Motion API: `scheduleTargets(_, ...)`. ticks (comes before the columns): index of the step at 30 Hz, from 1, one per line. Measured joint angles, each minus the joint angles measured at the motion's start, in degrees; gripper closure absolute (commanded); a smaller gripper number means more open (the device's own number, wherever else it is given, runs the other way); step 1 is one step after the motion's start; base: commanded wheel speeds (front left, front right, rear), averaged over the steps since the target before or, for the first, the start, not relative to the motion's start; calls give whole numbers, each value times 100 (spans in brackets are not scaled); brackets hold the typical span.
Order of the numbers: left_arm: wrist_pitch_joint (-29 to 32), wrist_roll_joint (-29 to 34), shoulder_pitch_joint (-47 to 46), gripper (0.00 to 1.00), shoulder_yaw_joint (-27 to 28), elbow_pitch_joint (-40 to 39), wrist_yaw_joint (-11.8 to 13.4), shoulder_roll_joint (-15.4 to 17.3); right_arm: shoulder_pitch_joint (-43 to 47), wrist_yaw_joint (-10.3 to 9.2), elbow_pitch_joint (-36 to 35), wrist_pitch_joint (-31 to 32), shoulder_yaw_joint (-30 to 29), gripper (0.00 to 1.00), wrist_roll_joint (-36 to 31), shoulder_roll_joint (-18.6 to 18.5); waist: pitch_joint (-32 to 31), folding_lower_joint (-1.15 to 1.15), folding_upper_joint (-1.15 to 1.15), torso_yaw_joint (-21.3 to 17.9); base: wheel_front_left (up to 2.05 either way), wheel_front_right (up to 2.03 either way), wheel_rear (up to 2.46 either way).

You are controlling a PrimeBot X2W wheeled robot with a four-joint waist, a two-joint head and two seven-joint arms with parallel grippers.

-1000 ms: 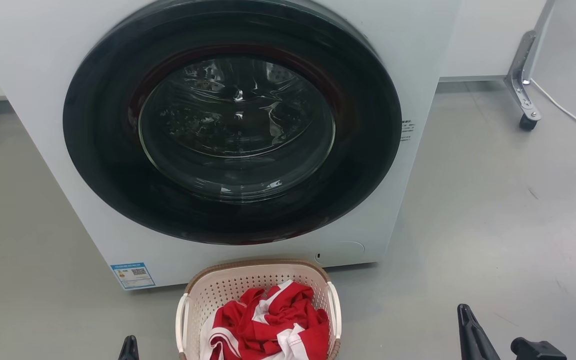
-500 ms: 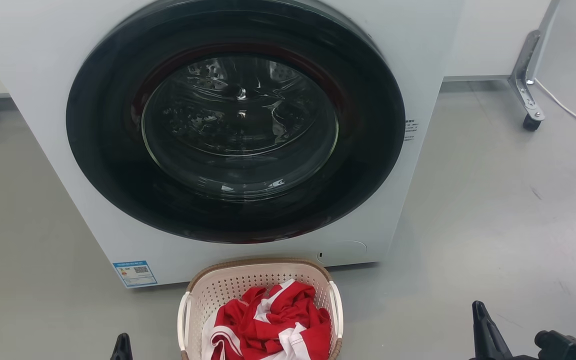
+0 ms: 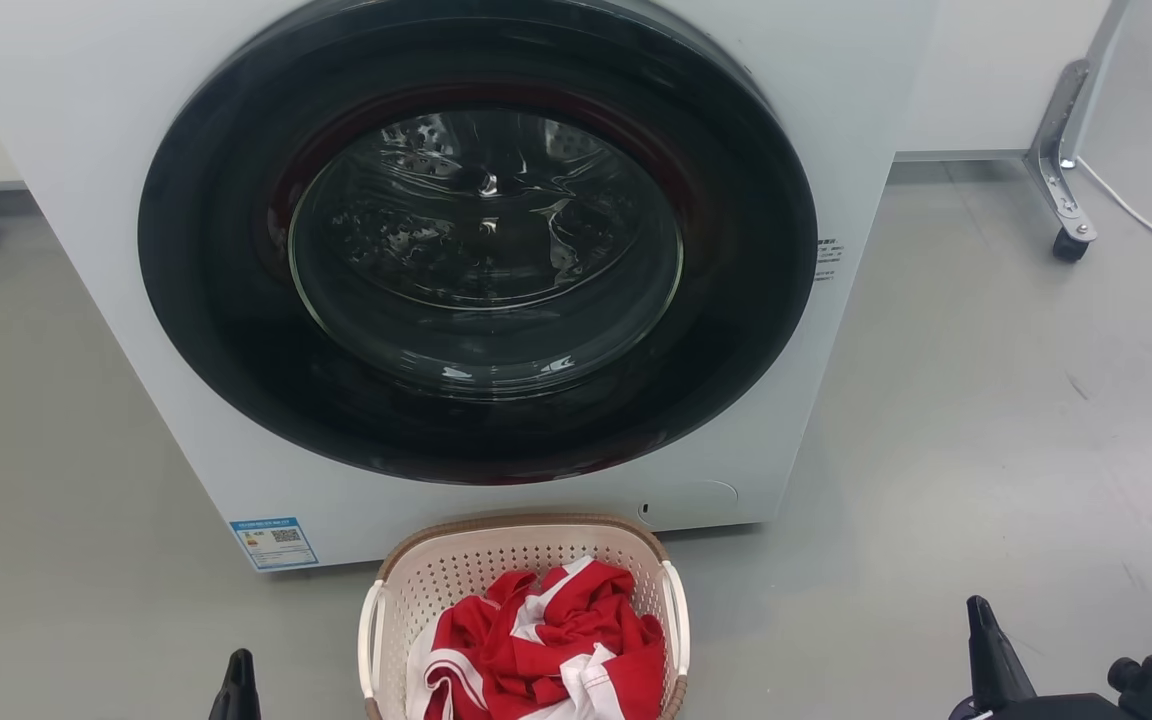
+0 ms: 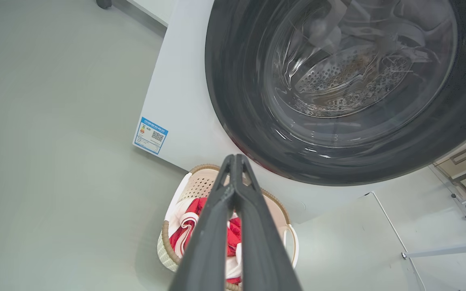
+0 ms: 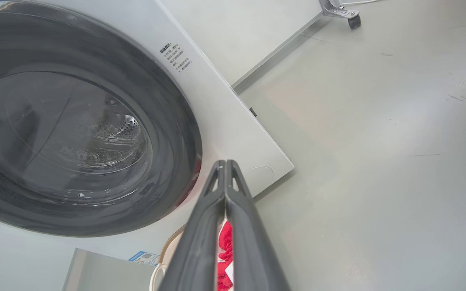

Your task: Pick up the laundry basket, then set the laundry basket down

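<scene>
The laundry basket [image 3: 492,570], cream with a brown woven-look rim and white side handles, stands on the floor against the washing machine's front, at the bottom middle of the head view. A red and white garment [image 3: 548,640] lies bunched inside it. My left gripper [image 3: 239,668] is left of the basket, apart from it, fingers pressed together and empty. My right gripper [image 3: 980,615] is far to the right, also shut and empty. From the left wrist, the gripper [image 4: 235,158] hangs above the basket [image 4: 200,184]. In the right wrist view, the gripper [image 5: 225,163] covers most of the basket [image 5: 172,241].
A white front-loading washing machine [image 3: 836,150] with a large dark round door [image 3: 476,240] rises right behind the basket. A caster frame [image 3: 1064,190] and a white cable [image 3: 1151,232] are at the back right. Grey floor [image 3: 986,420] spreads on both sides.
Both grippers have spread outward: the left tip moved slightly left, the right one moved well to the right and a little lower. The head camera shifted slightly. The basket stayed in place.
</scene>
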Motion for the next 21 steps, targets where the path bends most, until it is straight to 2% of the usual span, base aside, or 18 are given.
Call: scheduleTargets(21, 434, -1745, -394, 100, 205, 169, -299, -18, -231, 303, 152, 431, -526, 100, 1611, 99, 26, 0, 0, 59, 0, 0, 0)
